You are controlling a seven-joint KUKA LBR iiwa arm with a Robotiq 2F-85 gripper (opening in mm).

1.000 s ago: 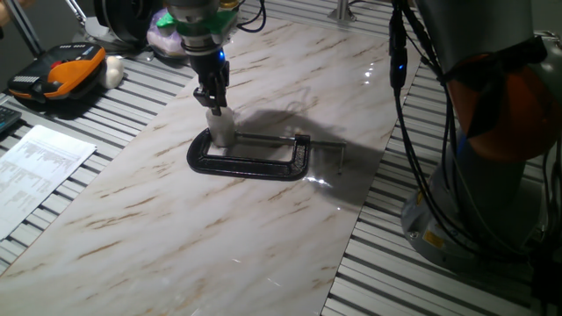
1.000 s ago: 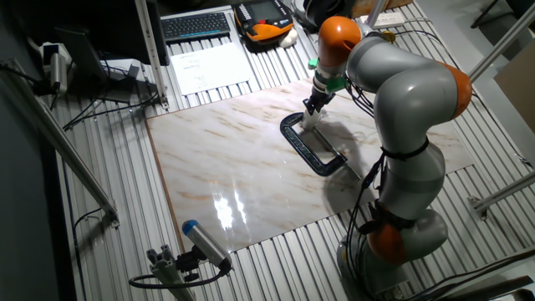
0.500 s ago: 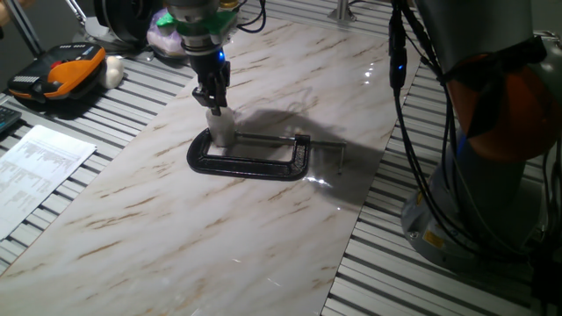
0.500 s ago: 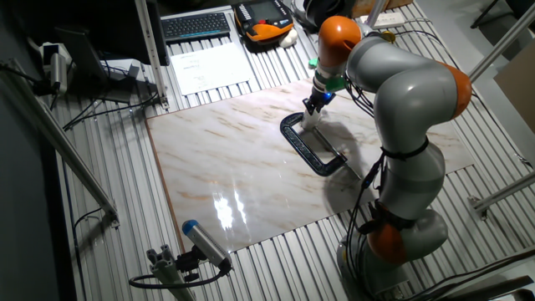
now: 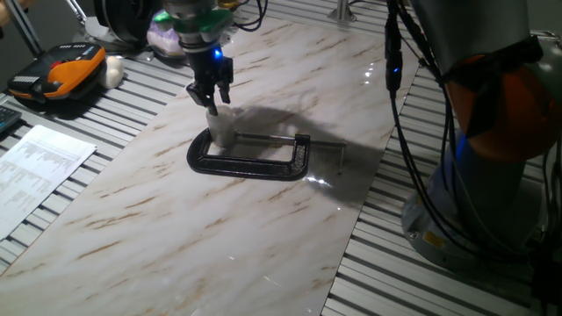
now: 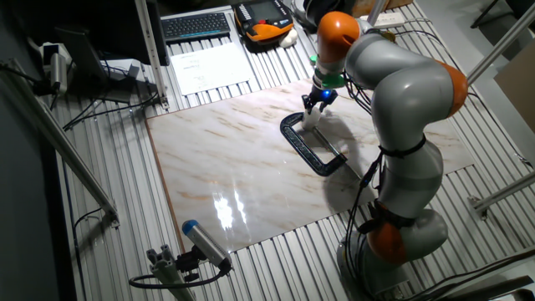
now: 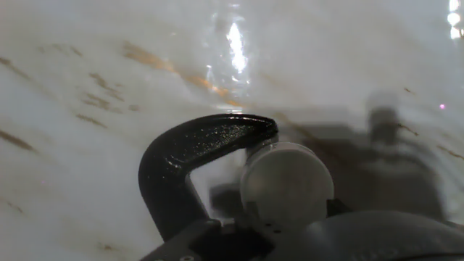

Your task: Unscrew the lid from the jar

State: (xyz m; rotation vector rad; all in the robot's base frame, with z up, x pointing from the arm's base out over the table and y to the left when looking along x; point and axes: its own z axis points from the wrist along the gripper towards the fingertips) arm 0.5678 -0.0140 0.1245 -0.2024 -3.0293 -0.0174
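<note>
While claw (image 5: 211,102) hovers spread above lid (image 7: 286,181), C-clamp (image 5: 250,158) grips jar (image 5: 222,132).

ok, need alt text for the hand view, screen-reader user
Hand camera looking down on the round whitish lid of a small jar, seen almost top-on, low and right of centre. The curved end of a black C-clamp wraps around its left and upper side, on a glossy marble-patterned tabletop. The picture is soft, and the fingers cannot be made out.

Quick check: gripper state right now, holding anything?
Gripper: open, fingers spread just above the lid on the jar; holding nothing.
</note>
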